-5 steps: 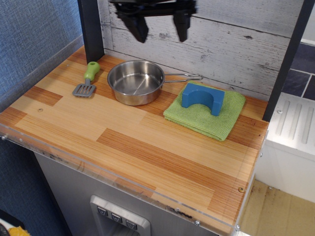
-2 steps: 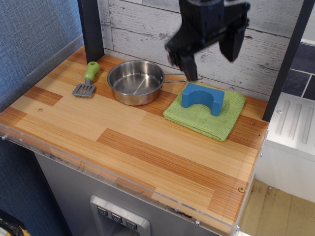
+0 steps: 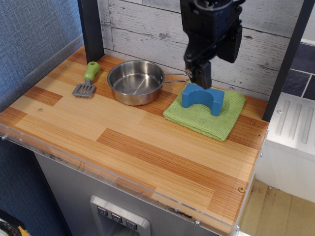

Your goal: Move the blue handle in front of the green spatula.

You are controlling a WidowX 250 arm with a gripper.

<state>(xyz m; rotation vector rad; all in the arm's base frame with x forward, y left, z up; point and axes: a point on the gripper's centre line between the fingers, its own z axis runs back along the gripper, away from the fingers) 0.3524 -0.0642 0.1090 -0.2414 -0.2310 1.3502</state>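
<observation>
The blue handle (image 3: pixel 202 97), a chunky blue arch, rests on a square green cloth (image 3: pixel 206 117) at the back right of the wooden counter. The green spatula (image 3: pixel 87 78) lies at the back left, lime handle toward the wall and grey slotted head toward the front. My black gripper (image 3: pixel 216 63) hangs just above the blue handle's back edge. Its jaws are open and hold nothing. One finger (image 3: pixel 202 76) reaches down close to the top of the block.
A steel pan (image 3: pixel 135 81) with a thin wire handle (image 3: pixel 184 77) stands between the spatula and the cloth. A dark post (image 3: pixel 91 29) stands at the back left and another (image 3: pixel 288 59) at the right. The counter's front edge (image 3: pixel 123 179) has a clear strip.
My gripper has moved from the top left, above the pan, rightward and down to just over the blue handle, turning as it went. The objects have not moved.
</observation>
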